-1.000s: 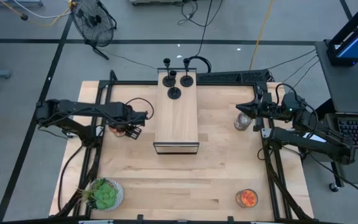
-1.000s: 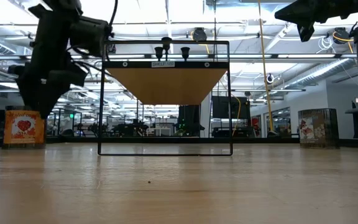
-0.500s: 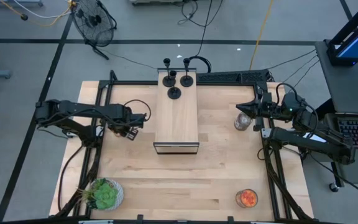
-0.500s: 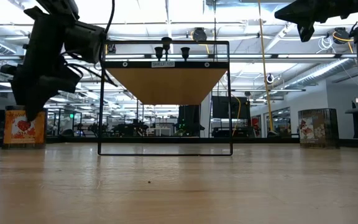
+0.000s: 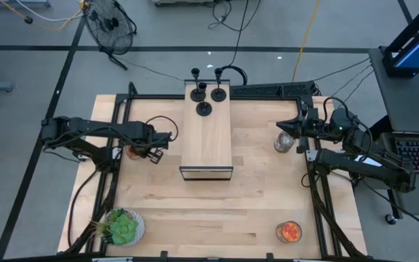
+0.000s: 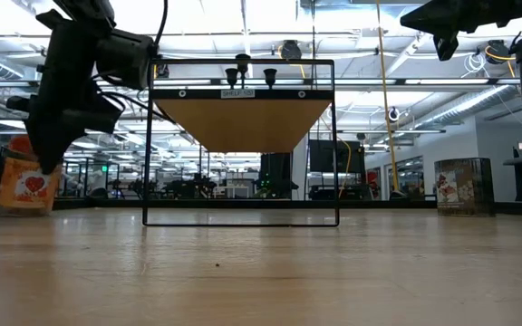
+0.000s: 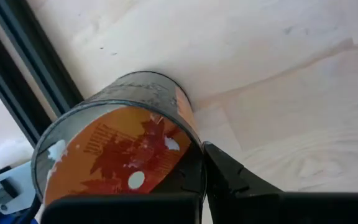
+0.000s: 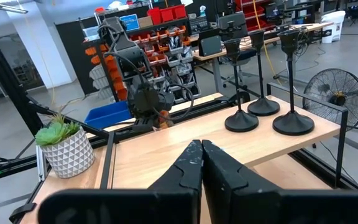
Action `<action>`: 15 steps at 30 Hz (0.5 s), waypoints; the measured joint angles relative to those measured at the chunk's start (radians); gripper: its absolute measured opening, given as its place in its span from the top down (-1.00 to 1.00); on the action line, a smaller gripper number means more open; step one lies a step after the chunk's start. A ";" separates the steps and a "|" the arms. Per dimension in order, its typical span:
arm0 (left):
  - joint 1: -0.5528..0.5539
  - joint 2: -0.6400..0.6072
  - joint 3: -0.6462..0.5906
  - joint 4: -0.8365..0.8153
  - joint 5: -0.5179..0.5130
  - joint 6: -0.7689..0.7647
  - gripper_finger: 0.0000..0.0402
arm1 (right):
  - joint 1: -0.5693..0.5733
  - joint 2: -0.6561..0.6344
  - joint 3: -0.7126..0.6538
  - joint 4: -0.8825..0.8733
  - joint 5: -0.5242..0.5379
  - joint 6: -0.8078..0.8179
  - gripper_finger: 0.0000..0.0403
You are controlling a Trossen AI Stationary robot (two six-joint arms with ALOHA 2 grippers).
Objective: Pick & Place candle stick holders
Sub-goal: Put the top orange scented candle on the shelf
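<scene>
— what's the left gripper (image 7: 194, 171) up to?
— it has just pinched shut on the rim of an orange-labelled jar (image 7: 120, 146) and tilted it on the table (image 5: 253, 211).
— and the candle stick holders (image 5: 204, 91)?
— all three stand on the raised shelf (image 5: 208, 142), untouched. right gripper (image 8: 201, 158) waits closed, empty, at the table's right edge.

A pale wooden worktop (image 5: 246, 196) carries a raised wooden shelf (image 5: 207, 138) on a black frame at its centre. A potted green plant (image 5: 123, 226), 1 jar with an orange label (image 6: 24, 184), 1 clear glass jar (image 5: 284, 141) and 1 jar with orange contents (image 5: 289, 231) stand near the edges. A floor fan (image 5: 112, 23) stands beyond the far side.
</scene>
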 joint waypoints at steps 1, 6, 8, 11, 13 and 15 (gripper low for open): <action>0.000 0.000 0.004 -0.001 0.006 0.009 0.98 | 0.000 0.000 0.000 0.000 0.000 0.000 1.00; -0.001 0.003 0.041 0.002 0.040 0.049 0.99 | 0.000 0.000 0.000 0.000 -0.001 0.000 1.00; -0.001 0.003 0.064 -0.003 0.053 0.063 0.99 | 0.000 0.000 0.000 0.000 -0.001 0.000 1.00; 0.000 0.003 0.104 -0.023 0.054 0.088 0.99 | 0.000 0.000 0.000 0.001 -0.001 0.000 1.00; -0.001 0.003 0.137 -0.046 0.053 0.104 0.99 | 0.000 0.000 0.000 0.007 -0.001 0.000 1.00; -0.001 0.002 0.175 -0.074 0.057 0.117 0.99 | 0.000 0.000 0.000 0.009 -0.002 0.000 1.00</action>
